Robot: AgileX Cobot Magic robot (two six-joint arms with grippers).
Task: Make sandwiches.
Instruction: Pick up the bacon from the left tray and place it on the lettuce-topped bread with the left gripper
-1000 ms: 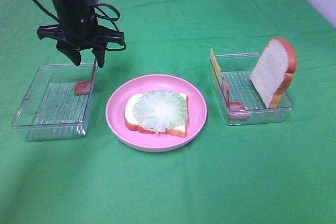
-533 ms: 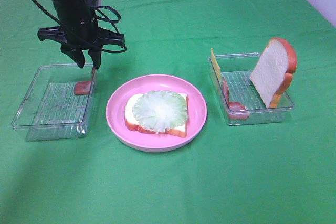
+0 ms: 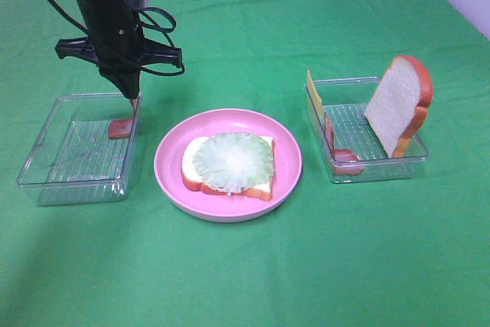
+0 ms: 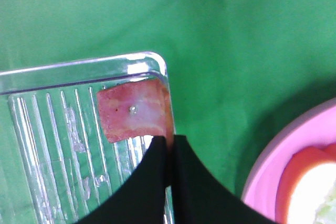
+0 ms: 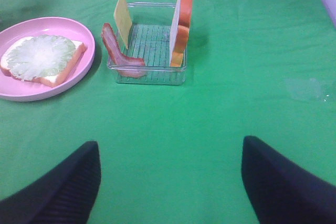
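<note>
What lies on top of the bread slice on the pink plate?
A round pale green lettuce leaf lies on it, covering most of the bread slice. Whether anything sits beneath the lettuce cannot be seen.

The left tool (image 4: pixel 169 141) has pinched its jaws together on the bacon strip (image 4: pixel 132 113); a second ago they stood apart.

No readable text in any view: no labels, brands, numbers or signs.
</note>
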